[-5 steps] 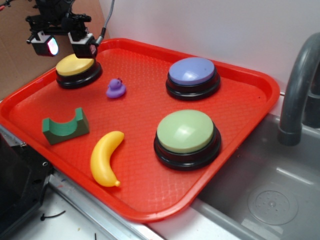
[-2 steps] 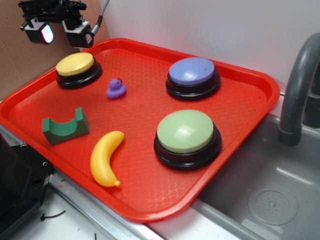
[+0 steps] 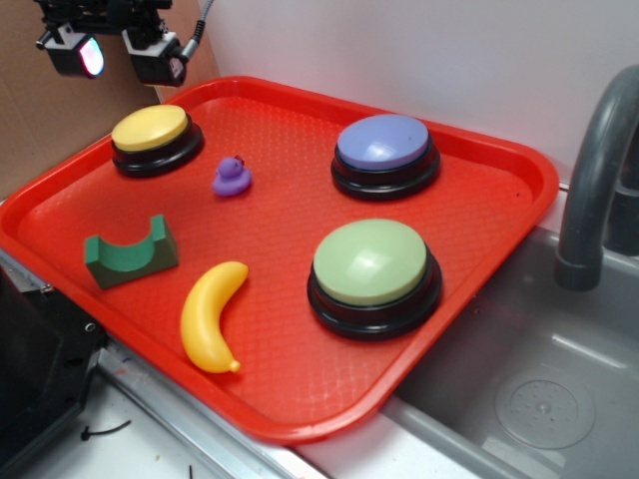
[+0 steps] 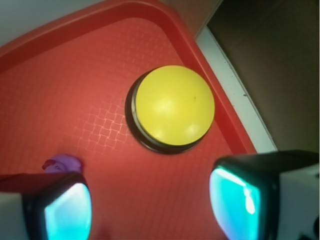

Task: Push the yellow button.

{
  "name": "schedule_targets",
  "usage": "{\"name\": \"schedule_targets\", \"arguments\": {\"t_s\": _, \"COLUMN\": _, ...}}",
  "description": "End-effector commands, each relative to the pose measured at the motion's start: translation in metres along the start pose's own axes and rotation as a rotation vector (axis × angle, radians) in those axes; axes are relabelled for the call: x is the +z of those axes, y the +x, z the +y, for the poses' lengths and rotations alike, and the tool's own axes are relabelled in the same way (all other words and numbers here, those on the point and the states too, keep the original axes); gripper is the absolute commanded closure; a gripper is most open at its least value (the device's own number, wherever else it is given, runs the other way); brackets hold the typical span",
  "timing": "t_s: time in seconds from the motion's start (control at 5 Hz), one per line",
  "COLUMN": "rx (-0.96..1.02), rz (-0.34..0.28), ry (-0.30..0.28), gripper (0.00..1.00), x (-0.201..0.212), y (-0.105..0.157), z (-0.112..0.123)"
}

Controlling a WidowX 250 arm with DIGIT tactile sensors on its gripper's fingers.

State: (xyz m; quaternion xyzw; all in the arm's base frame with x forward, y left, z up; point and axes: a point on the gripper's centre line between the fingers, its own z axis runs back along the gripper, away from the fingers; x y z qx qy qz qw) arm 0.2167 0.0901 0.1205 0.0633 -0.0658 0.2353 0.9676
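- One claw (image 3: 107,58), fingers spread wide apart, holding nothing; hangs in the air clear of everything on the red plastic tray (image 3: 300,399).
- Round low-domed yellow plastic button on black base (image 3: 151,129): below the claw, apart from it, no contact. Wrist view: yellow button (image 4: 174,105) sits ahead of the gap btwn the two lit fingertips (image 4: 67,212), not under either pad.
- Small purple toy duck (image 3: 231,177) just beside the button, on the side of one finger.
- Step, as I judge: above the target, no press underway.
- Next move needs: bring a fingertip or the closed claw over the dome centre, then go straight down w/ light force; keep off the duck and tray rim.
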Motion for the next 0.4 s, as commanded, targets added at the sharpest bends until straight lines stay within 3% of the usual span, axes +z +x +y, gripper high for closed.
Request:
{"name": "schedule_targets", "arguments": {"t_s": 0.0, "rx": 0.01, "rz": -0.076, "ry": -0.01, "gripper": 0.0, "x": 0.0287, "y": 0.0111, "z": 0.006}}
{"name": "schedule_targets", "arguments": {"t_s": 0.2, "rx": -0.007, "rz": -0.072, "ry": -0.003, "gripper": 0.0, "x": 0.0298, "y": 0.0117, "z": 0.0085}}
